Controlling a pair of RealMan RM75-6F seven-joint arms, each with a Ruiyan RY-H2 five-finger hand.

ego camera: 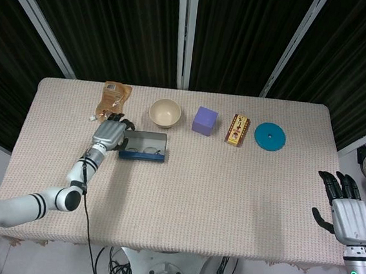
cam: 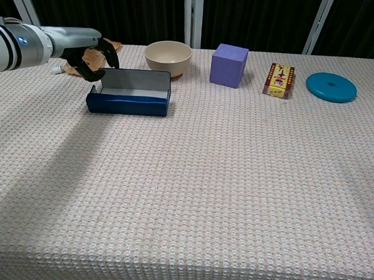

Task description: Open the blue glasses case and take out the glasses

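Observation:
The blue glasses case (ego camera: 143,147) (cam: 129,102) lies open at the table's back left. Its lid (cam: 137,80) stands up along the far side. Glasses (ego camera: 144,150) show inside it in the head view; the chest view hides them behind the case's front wall. My left hand (ego camera: 109,133) (cam: 95,55) is at the case's left end, with its fingers curled around the left edge of the lid. My right hand (ego camera: 347,214) hangs off the table's right edge, its fingers apart and holding nothing. The chest view does not show it.
Along the back edge stand a snack bag (ego camera: 112,98), a cream bowl (ego camera: 165,112) (cam: 168,57), a purple cube (ego camera: 205,120) (cam: 229,64), a small printed box (ego camera: 237,129) (cam: 278,79) and a teal disc (ego camera: 270,136) (cam: 331,86). The bowl is just behind the case.

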